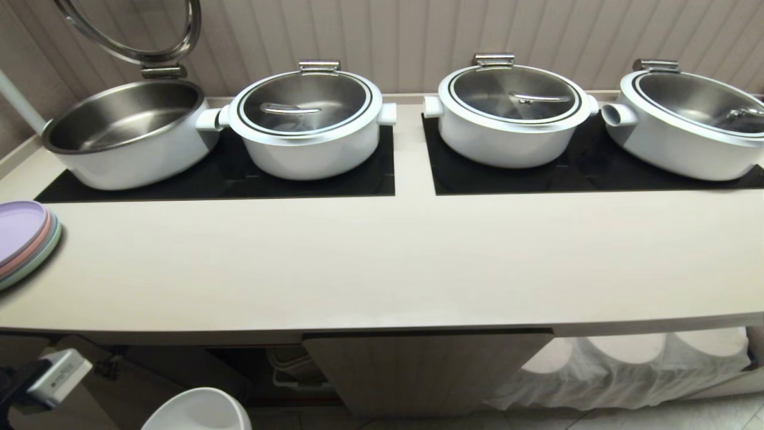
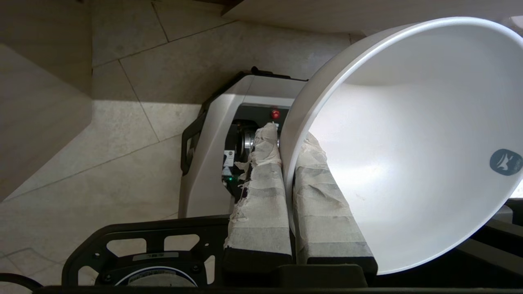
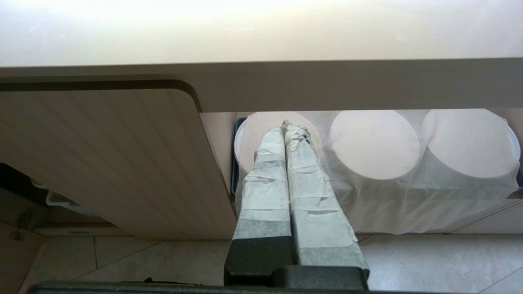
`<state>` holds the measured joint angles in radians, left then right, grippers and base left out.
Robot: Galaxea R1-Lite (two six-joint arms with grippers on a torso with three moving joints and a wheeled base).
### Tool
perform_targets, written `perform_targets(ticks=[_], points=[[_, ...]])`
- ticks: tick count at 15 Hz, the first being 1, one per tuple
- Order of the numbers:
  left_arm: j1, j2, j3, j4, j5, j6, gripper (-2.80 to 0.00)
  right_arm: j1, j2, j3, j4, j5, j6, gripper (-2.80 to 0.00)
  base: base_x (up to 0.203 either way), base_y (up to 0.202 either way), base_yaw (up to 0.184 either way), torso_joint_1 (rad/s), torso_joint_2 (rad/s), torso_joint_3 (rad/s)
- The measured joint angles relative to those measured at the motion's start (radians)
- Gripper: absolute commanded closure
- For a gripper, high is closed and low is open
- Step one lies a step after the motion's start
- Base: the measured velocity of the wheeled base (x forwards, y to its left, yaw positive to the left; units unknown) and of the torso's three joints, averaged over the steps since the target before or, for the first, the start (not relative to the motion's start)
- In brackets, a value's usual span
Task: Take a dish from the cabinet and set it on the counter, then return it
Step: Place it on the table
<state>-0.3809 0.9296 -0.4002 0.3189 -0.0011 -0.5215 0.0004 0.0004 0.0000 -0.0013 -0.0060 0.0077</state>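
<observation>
My left gripper (image 2: 288, 136) is shut on the rim of the dish (image 2: 408, 143), a plain white bowl, with one taped finger (image 2: 261, 183) outside the wall and the other inside. The dish is tilted, its opening facing the wrist camera, and hangs over the tiled floor. In the head view the dish (image 1: 197, 411) shows at the bottom edge, below the counter (image 1: 382, 269) and in front of the cabinet (image 1: 424, 370), whose left side stands open and dark. My right gripper (image 3: 288, 128) is shut on nothing, parked low by the cabinet door (image 3: 114, 163).
Large white pots (image 1: 307, 122) stand on black hob plates (image 1: 239, 179) at the back of the counter; the leftmost has its lid up. Pastel plates (image 1: 24, 239) sit at the counter's left end. A white basket (image 1: 295, 370) is inside the cabinet. Cloth-covered plate stacks (image 3: 374, 143) are under the counter's right part.
</observation>
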Motion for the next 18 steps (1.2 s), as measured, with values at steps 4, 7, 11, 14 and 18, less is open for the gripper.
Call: perform_targets(ticks=[4, 7, 11, 14, 18], points=[[0.0, -0.014, 0.003, 0.001, 0.006, 0.011, 0.0, 0.0, 0.0, 0.0, 0.0, 0.0, 0.0, 0.0, 0.0, 0.0, 0.0, 0.0, 0.0, 0.0], [0.004, -0.017, 0.011, 0.001, 0.007, 0.014, 0.0, 0.0, 0.0, 0.0, 0.0, 0.0, 0.0, 0.0, 0.0, 0.0, 0.0, 0.0, 0.0, 0.0], [0.0, -0.023, 0.028, 0.001, 0.007, 0.033, 0.0, 0.0, 0.0, 0.0, 0.0, 0.0, 0.0, 0.0, 0.0, 0.0, 0.0, 0.0, 0.0, 0.0], [0.0, -0.018, 0.04, 0.003, 0.007, 0.071, 0.0, 0.0, 0.0, 0.0, 0.0, 0.0, 0.0, 0.0, 0.0, 0.0, 0.0, 0.0, 0.0, 0.0], [-0.001, -0.006, 0.045, 0.0, 0.006, 0.098, 0.0, 0.0, 0.0, 0.0, 0.0, 0.0, 0.0, 0.0, 0.0, 0.0, 0.0, 0.0, 0.0, 0.0]])
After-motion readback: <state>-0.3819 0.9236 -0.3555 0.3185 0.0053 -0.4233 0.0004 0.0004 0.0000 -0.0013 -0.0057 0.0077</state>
